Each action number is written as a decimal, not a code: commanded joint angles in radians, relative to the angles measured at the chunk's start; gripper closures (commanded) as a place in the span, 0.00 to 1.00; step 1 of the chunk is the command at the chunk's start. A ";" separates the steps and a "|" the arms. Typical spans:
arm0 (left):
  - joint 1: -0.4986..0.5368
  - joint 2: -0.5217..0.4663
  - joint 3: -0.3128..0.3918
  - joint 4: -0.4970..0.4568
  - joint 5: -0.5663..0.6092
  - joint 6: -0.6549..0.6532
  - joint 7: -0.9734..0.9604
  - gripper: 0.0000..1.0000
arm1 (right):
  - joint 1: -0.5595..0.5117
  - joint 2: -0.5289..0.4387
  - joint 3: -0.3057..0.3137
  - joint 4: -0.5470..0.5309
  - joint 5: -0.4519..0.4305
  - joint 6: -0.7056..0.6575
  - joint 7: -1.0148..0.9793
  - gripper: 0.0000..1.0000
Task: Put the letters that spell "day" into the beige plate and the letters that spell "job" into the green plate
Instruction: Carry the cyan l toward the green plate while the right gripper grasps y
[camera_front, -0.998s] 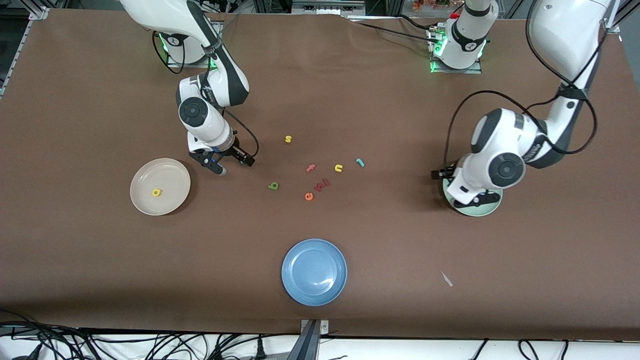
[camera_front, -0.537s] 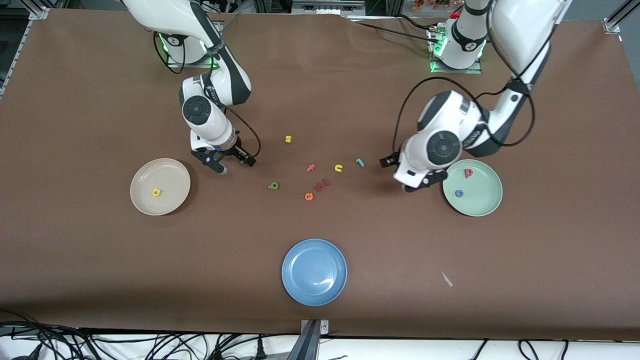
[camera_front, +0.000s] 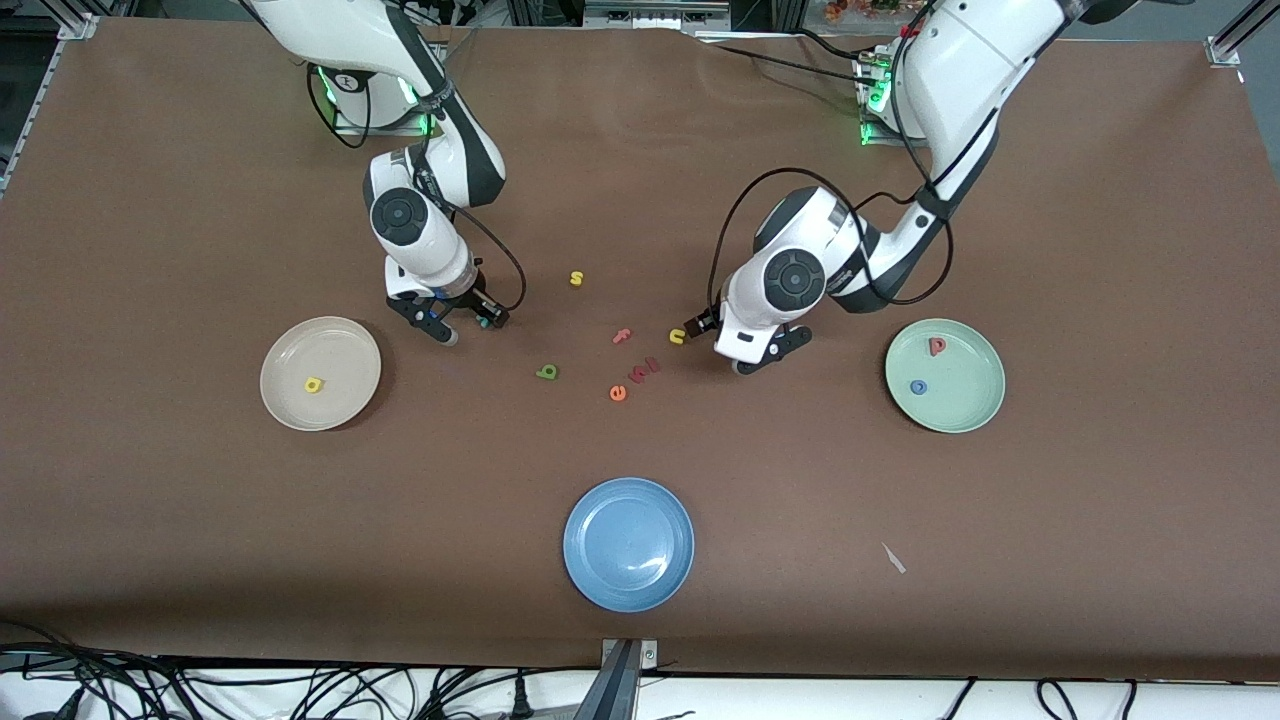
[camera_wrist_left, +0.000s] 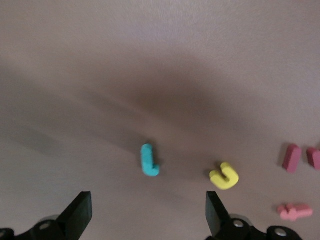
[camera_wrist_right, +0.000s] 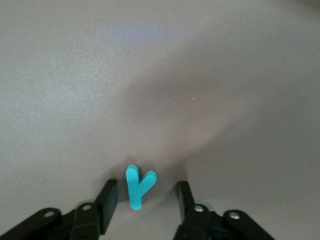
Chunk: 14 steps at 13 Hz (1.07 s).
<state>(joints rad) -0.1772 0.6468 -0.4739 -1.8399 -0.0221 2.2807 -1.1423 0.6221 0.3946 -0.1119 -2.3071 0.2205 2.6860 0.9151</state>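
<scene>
The teal Y (camera_wrist_right: 137, 186) is bracketed between the right gripper's (camera_wrist_right: 145, 200) narrowing jaws, not yet clamped; the teal l (camera_wrist_left: 149, 161) is framed ahead of the left gripper's (camera_wrist_left: 145, 220) wide jaws for pickup.

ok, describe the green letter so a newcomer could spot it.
Start at the beige plate, toward the right arm's end of the table. Between it and the orange e lies the green letter, on its own. It is the only green one.
</scene>
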 joint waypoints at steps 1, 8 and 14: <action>-0.008 0.010 0.006 -0.004 -0.009 0.020 -0.059 0.10 | 0.007 -0.005 0.003 -0.014 0.005 0.018 0.014 0.58; -0.014 0.045 0.012 -0.004 0.122 0.045 -0.062 0.30 | 0.007 0.018 0.003 -0.012 0.005 0.043 0.014 1.00; -0.013 0.054 0.014 -0.004 0.123 0.063 -0.062 0.77 | 0.007 -0.022 -0.002 0.011 -0.004 -0.013 -0.015 1.00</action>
<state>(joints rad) -0.1850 0.6996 -0.4657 -1.8406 0.0768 2.3263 -1.1861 0.6227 0.3896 -0.1106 -2.3063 0.2196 2.6962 0.9147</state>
